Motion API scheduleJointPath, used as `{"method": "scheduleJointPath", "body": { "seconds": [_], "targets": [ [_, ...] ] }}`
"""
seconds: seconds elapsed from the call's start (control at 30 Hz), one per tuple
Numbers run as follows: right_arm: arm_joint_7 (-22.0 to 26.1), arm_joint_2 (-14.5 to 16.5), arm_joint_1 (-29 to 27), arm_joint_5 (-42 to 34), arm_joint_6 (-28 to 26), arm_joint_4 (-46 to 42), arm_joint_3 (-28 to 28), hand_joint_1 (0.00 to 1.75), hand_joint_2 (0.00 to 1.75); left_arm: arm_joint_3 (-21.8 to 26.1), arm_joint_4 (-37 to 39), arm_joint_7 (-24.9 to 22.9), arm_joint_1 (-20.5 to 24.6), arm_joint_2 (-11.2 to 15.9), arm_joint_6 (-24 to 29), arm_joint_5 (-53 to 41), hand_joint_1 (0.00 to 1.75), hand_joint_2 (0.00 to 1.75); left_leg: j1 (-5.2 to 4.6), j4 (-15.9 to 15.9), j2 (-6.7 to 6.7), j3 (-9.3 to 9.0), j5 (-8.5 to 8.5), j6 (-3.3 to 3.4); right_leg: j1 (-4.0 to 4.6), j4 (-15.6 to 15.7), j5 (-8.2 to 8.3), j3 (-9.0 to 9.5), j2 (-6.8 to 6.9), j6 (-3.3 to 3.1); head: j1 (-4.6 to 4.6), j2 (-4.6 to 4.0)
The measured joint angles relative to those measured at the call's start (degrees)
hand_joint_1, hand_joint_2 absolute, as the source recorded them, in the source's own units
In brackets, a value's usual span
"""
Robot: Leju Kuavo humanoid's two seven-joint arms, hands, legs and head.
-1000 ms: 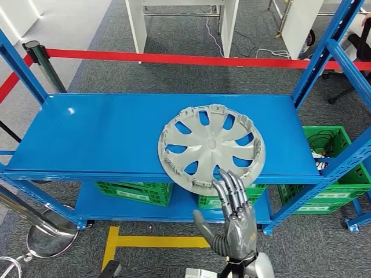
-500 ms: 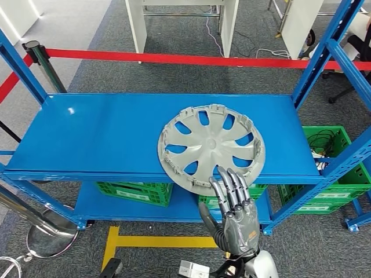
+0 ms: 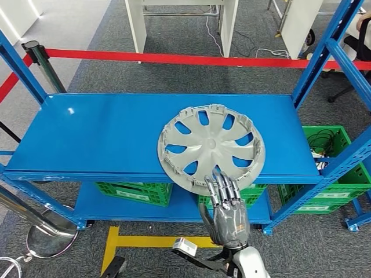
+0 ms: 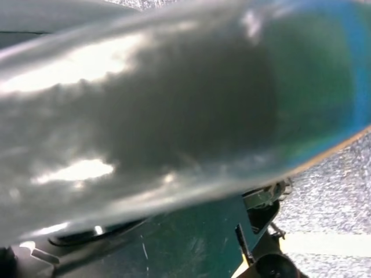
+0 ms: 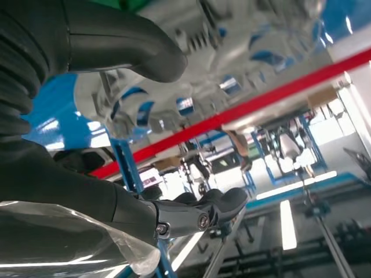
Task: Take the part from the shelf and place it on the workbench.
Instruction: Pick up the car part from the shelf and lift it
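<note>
Hubcap (image 3: 211, 148): grey, spoked, flat on the top shelf (image 3: 96, 139), right of centre, its near rim past the shelf's front edge. Right hand (image 3: 227, 208): fingers extended close together, fingertips (image 3: 217, 179) at the overhanging rim, nothing grasped; the wrist view (turned) adds what the head view cannot, the thumb (image 5: 127, 43) under the cap's ribbed underside (image 5: 245, 35). Left hand: wrist view a grey blur, state cannot be told. Beyond: green crates (image 3: 131, 191) below, red barrier tape (image 3: 175, 58) behind.
</note>
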State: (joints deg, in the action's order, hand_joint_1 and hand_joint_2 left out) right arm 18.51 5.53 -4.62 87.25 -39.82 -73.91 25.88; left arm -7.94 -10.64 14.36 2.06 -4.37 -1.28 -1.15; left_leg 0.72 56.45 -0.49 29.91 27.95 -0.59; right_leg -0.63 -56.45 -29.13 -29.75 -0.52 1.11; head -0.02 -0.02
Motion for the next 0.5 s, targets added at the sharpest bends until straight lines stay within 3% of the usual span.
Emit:
{"method": "scheduleJointPath", "body": {
  "seconds": [0.2, 0.5],
  "targets": [
    [-6.6, -3.1, 2.6, 0.8, 0.0, 6.4, 5.7, 0.00, 1.75, -1.7, 0.0, -0.2, 0.4, 0.1, 0.0, 0.6, 0.00, 0.00, 0.00, 0.0, 0.00, 0.00, 0.00, 0.00, 0.00, 0.0, 0.00, 0.00, 0.02, 0.00, 0.01, 0.00],
    [-8.1, -5.1, 3.9, 1.2, 0.0, 10.1, 9.1, 0.00, 1.75, -2.2, 0.0, -0.3, 0.4, 0.2, 0.0, 0.6, 0.00, 0.00, 0.00, 0.0, 0.00, 0.01, 0.00, 0.00, 0.00, 0.0, 0.00, 0.00, 0.02, 0.00, 0.00, 0.00]
  ]
}}
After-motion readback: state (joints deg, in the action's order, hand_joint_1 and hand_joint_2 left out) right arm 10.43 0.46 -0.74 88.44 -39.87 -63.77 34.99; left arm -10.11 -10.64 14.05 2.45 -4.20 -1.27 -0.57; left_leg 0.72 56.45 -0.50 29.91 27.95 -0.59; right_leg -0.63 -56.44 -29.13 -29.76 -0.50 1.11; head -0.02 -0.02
